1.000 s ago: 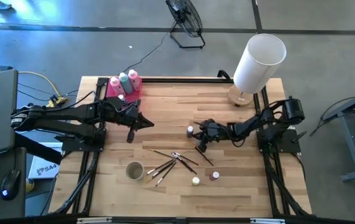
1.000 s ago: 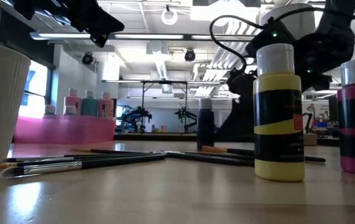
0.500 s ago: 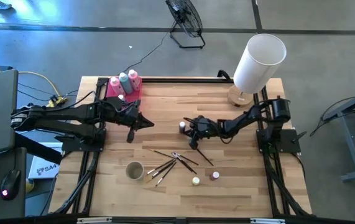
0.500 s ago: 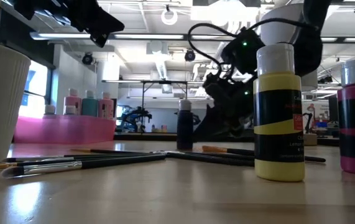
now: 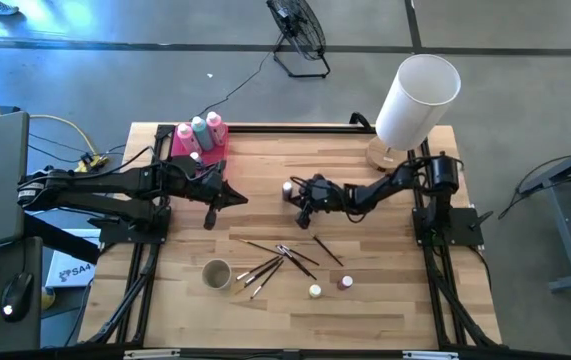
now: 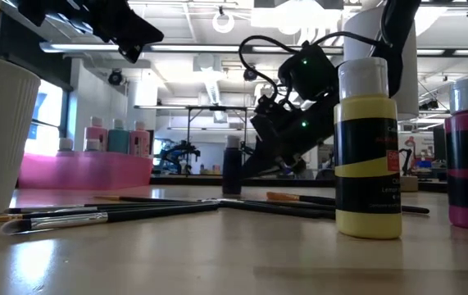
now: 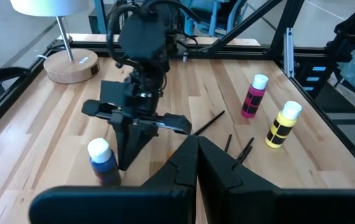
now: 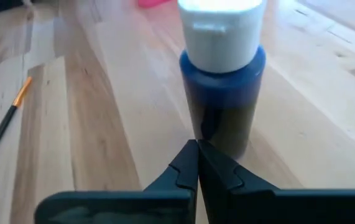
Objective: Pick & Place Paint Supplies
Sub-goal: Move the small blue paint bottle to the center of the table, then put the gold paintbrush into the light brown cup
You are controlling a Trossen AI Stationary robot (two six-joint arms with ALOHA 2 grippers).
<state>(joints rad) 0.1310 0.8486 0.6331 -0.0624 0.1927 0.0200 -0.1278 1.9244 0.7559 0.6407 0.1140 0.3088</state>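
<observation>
A small blue paint bottle (image 5: 287, 188) with a white cap stands upright on its base mid-table. My right gripper (image 5: 303, 208) is shut, its tips against the bottle's right side; the right wrist view shows the bottle (image 8: 222, 93) just beyond the fingertips. My left gripper (image 5: 237, 197) hangs shut above the table, right of the pink tray (image 5: 187, 152), which holds pink and teal bottles (image 5: 198, 130). Thin dark brushes (image 5: 277, 260) lie near the front. A yellow bottle (image 5: 314, 291) and a magenta bottle (image 5: 346, 283) stand beside them. My right gripper touches the blue bottle's lower body (image 8: 222, 138) with the tips of its shut fingers (image 8: 193, 163), which slant down from the table's right. The bottle stands upright with its base on the table.
A white cup (image 5: 216, 273) stands at the front left of the brushes. A lamp with a big white shade (image 5: 417, 98) and a wooden foot occupies the far right corner. Bare wood lies between the blue bottle and the tray.
My right gripper has travelled toward the table's left and a little toward its far edge, staying shut and rolling slightly. The blue bottle has slid along the table ahead of it, still upright.
</observation>
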